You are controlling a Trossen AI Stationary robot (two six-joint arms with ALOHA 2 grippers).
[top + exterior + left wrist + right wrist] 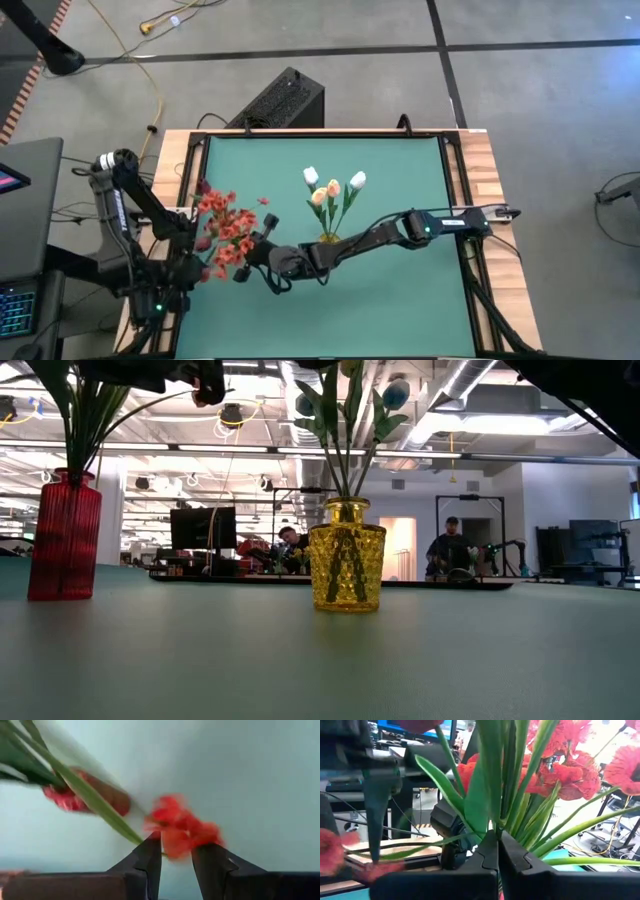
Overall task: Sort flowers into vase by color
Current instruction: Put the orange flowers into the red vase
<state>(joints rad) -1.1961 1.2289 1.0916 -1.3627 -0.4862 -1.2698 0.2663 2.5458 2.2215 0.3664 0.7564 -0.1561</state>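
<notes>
A red ribbed vase [64, 535] stands at the table's left and holds green stems [82, 410]. Red-orange clustered blossoms [226, 224] spread above it. The yellow glass vase [346, 555] in the middle holds white and peach tulips [333, 188]. My right gripper [497, 837] reaches across from the right and is shut on the red flowers' stems. My left gripper [177, 862] hangs open over the table beside the red vase [85, 797]. A blurred red blossom [182, 827] shows between its fingertips; whether it touches them, I cannot tell. My right gripper pinches green stems and leaves [496, 822] of the red-orange flowers between its two fingers, well below the blossoms [555, 767]. Several strands fan out from the fingertips. In the low view a stem [140, 405] curves from the gripper [200, 380] down into the red vase.
The black frame and wooden border [480, 170] run around the green mat. A black box [280, 100] and cables lie on the floor beyond the far edge. People sit at desks [450, 550] in the room behind. Bare mat [390, 310] lies near and right.
</notes>
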